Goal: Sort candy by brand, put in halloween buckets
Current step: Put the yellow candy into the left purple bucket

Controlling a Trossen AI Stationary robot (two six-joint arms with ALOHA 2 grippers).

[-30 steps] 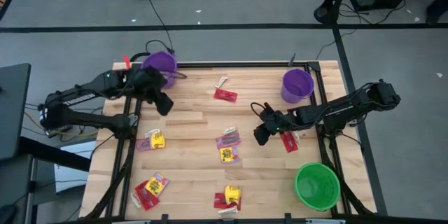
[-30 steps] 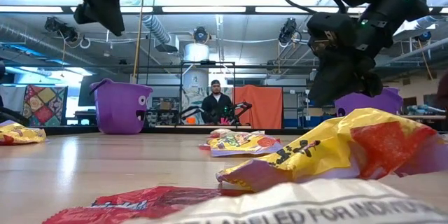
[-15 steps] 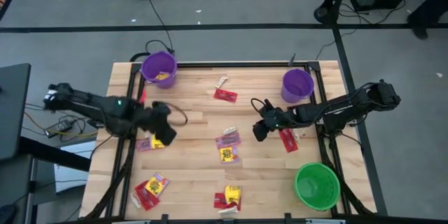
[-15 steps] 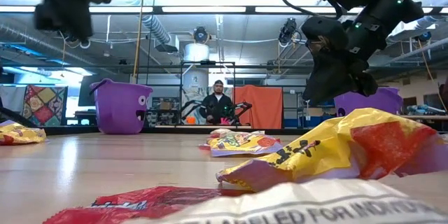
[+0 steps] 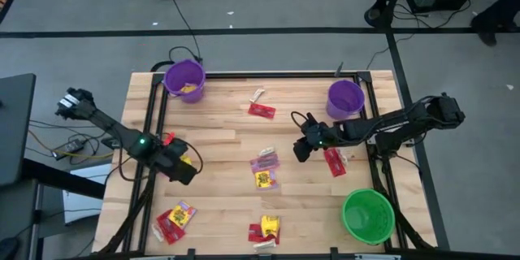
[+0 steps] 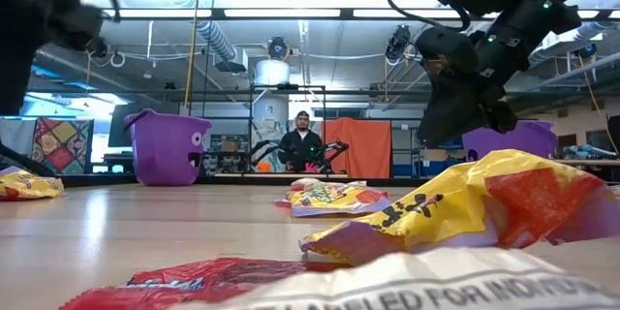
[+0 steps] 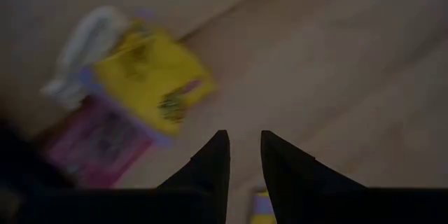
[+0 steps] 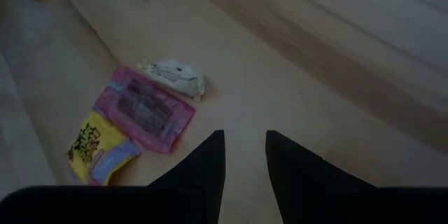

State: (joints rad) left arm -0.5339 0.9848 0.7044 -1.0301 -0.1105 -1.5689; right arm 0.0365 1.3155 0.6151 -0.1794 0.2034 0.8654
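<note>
At the near edge of the light wooden slatted table (image 5: 227, 142) lie a yellow and red wrapped candy (image 5: 266, 227) with a white wrapper beside it, and, toward the near left, a cluster of red flat wrappers (image 5: 174, 219) and a yellow packet. At the near right corner stands the bright green round plastic bucket (image 5: 367, 215).

A little farther in, at the left, the left gripper (image 5: 180, 169) hangs low over a yellow wrapped sweet on a pink wrapper (image 7: 143, 87); its two dark fingers (image 7: 210, 168) stand slightly apart with only bare wood between the tips, holding nothing. In the middle of the table lie a pink flat packet (image 8: 143, 115), a small white wrapped piece (image 8: 175, 77) just beside it and a yellow wrapper (image 8: 94, 150) on its near side.

To the right of these the right gripper (image 5: 301, 150) hovers above the boards, its fingers (image 8: 203, 164) a narrow gap apart and empty. A red flat wrapper (image 5: 334, 162) lies just to the right of it, under the arm.

Farther still, a red wrapper (image 5: 262, 110) and a small pale piece (image 5: 257, 94) lie near the far edge. Two purple round plastic buckets stand at the far corners: the left purple bucket (image 5: 184, 80), with yellow candy inside, and the right purple bucket (image 5: 345, 98). Beyond the table, in the low view, a person (image 6: 302, 143) sits in the room.
</note>
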